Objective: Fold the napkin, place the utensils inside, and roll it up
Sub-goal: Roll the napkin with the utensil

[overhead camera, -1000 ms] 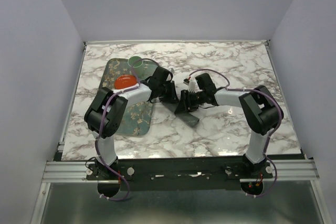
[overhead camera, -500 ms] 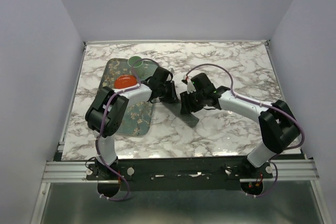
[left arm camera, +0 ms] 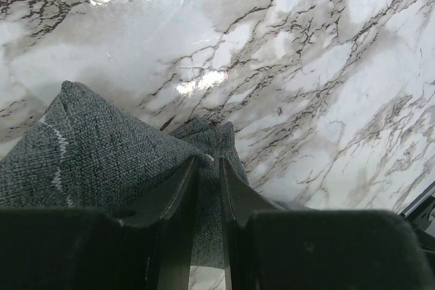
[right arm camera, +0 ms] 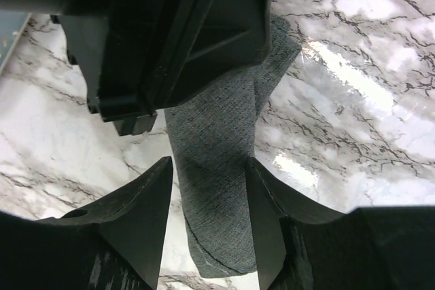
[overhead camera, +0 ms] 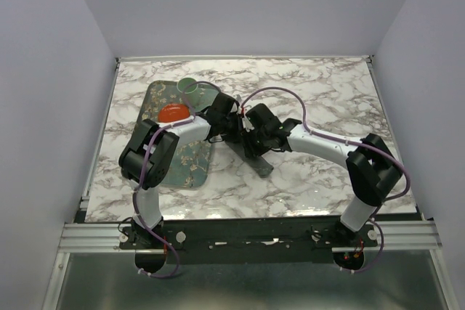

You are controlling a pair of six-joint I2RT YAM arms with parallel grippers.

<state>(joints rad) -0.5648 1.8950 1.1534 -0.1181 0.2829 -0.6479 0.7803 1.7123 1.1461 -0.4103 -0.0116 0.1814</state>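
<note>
The napkin is a dark grey roll lying aslant on the marble between the two arms. My left gripper is shut on one bunched end of the napkin, its fingertips pinching a fold of cloth. My right gripper hovers over the roll, its fingers part open. In the right wrist view the left gripper's black body hangs just beyond the roll. The utensils are hidden.
A green floral tray lies to the left, under the left arm. On it sit a red round object and a pale green cup. Bare marble spreads to the right and back.
The right arm's gripper has risen a little and turned. The left arm has stayed still.
</note>
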